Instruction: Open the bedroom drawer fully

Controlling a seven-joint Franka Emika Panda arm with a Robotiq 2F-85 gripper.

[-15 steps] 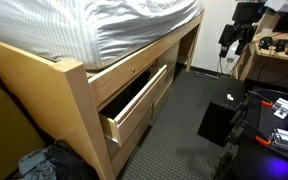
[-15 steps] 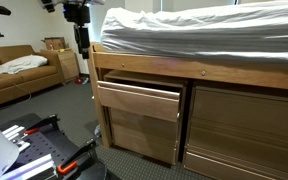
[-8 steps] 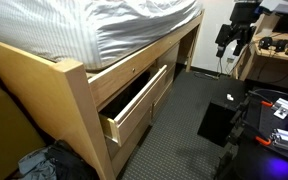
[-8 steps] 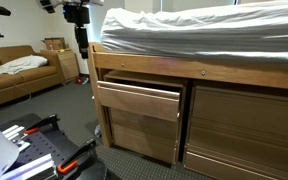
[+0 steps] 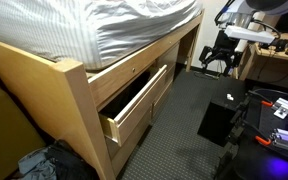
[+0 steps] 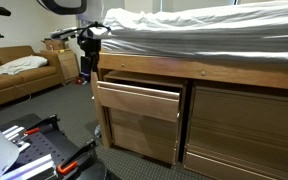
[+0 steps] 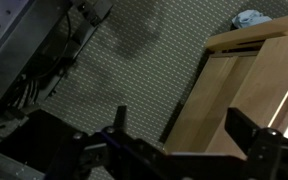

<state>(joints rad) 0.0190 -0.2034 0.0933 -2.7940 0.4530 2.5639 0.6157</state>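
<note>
The bedroom drawer of light blond wood stands partly pulled out under the bed, its dark interior showing; it shows in both exterior views. My gripper hangs open and empty in the air off the far end of the bed, apart from the drawer; an exterior view shows it near the bed's corner post. In the wrist view the gripper has its two dark fingers spread over carpet and light wood panels; I cannot tell which panel is the drawer.
The bed side rail with a small dark dot runs above the drawer. A second wood drawer front sits below it. A black box lies on the carpet. A desk and a couch stand nearby.
The arm has come down and moved closer to the bed's corner. The drawer has not moved.
</note>
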